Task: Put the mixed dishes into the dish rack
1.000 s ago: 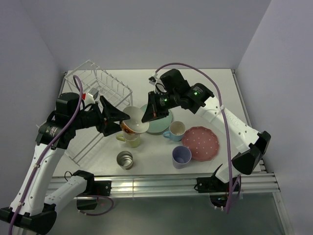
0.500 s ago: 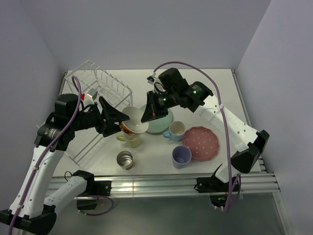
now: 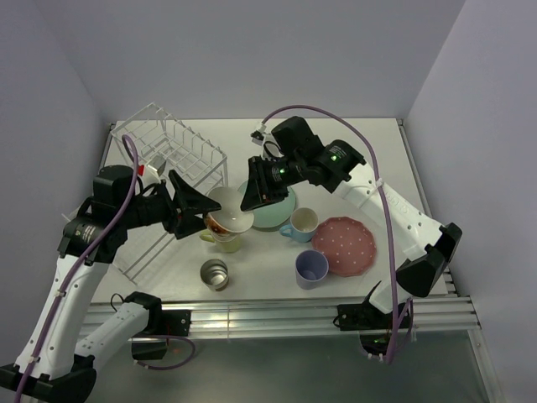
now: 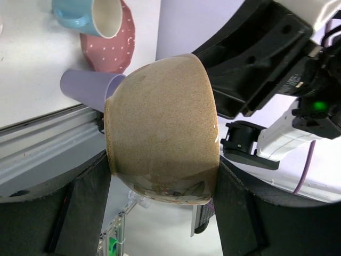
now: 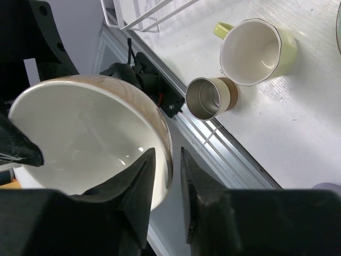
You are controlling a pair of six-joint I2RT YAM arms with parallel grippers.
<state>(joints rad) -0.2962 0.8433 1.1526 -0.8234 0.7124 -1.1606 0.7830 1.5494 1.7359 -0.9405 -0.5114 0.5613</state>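
Bowl of cream ceramic [image 3: 231,208] sits gripped in the left end effector [image 4: 160,176]; right end effector [image 5: 166,156], slightly parted, straddles its rim; white wire dish rack [image 3: 180,143] lies leftward.

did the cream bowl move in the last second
Yes, slightly: the cream bowl has shifted left, toward the dish rack, judged against the yellow mug.

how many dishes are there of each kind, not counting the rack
plates: 2, mint-green plate and pink dotted plate
mugs: 2, yellow mug and light blue mug
cups: 2, lavender cup and metal cup
bowls: 1, cream bowl
total: 7
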